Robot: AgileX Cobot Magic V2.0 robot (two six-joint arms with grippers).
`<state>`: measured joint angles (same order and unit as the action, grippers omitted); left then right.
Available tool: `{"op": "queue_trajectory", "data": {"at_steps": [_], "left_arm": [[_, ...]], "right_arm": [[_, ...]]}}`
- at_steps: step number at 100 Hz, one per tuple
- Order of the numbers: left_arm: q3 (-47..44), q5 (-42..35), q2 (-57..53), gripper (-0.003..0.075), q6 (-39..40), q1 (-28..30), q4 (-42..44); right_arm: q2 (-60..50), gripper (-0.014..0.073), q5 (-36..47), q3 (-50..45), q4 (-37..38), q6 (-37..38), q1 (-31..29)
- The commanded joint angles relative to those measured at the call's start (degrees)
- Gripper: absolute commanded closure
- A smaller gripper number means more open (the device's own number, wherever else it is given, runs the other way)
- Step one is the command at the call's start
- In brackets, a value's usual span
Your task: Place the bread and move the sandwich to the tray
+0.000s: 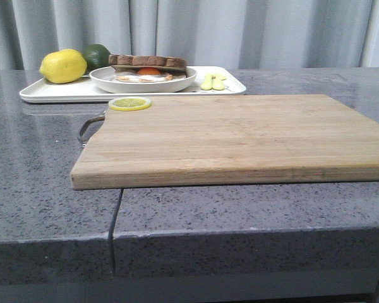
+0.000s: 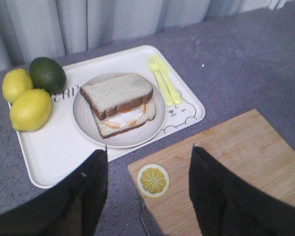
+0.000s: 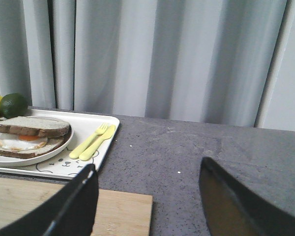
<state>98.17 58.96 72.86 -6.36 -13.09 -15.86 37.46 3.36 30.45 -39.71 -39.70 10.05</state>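
Resting on the flat white rectangular tray (image 2: 49, 157) is the round white plate (image 2: 86, 125) with the brown-crusted fried-egg sandwich (image 2: 118, 101), well apart from both claws.

The left gripper (image 2: 147, 194) is held released above the near tray edge and the corner of the pale wooden cutting board (image 1: 240, 136), nothing between its dark fingers (image 2: 221, 196); the sandwich lies beyond them. The right gripper (image 3: 147, 196) is likewise spread and empty over the speckled grey stone counter (image 3: 196, 147), the sandwich off to one side. Two yellow lemons (image 2: 29, 108), a dark green lime (image 2: 47, 73) and yellow plastic cutlery (image 2: 164, 81) are seen on the tray; a lemon slice (image 2: 153, 180) lies on the board. Grey pleated curtains (image 3: 162, 54) are hung behind.
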Motion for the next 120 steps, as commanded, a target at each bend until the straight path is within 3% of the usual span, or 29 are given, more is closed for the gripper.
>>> {"op": "queue_trajectory", "data": {"at_steps": [1, 26, 47, 66, 86, 93, 102, 120], "left_arm": [[-8.63, -12.74, -8.40, 0.0365, -0.10, -1.64, -0.74], [-40.71, -36.53, -28.04, 0.0365, -0.21, -2.34, -0.74], [-61.24, -49.52, -40.72, 0.0365, -0.21, -2.34, -0.95], [-73.30, -57.53, -48.99, 0.0365, -0.21, -2.34, -2.62], [-78.11, -58.64, -51.70, 0.0365, -0.21, -2.34, -3.74], [-78.50, -58.64, -51.70, 0.0367, -0.21, -2.34, -3.74], [-78.50, -58.96, -51.70, 0.0409, -0.21, -2.34, -3.74], [-78.50, -58.96, -51.70, 0.0617, -0.21, -2.34, -3.74]], "right_arm": [[-0.09, 0.0139, 3.00, 1.46, 0.06, -0.03, -0.45], [-0.29, 0.0139, 2.17, 1.46, 0.06, -0.03, -0.45], [-2.43, 0.0139, -0.51, 1.46, 0.06, -0.03, -0.45], [-3.83, 0.0140, -4.62, 1.46, 0.12, -1.23, -0.45], [-3.89, 0.0151, -6.70, 1.46, 0.12, -1.95, -0.45], [-3.89, 0.0203, -6.52, 1.46, 0.12, -1.95, -0.45], [-3.89, 0.0336, -6.39, 1.46, 0.12, -1.95, -0.45], [-3.89, 0.0615, -6.26, 1.46, 0.06, -1.95, -0.45]]}}
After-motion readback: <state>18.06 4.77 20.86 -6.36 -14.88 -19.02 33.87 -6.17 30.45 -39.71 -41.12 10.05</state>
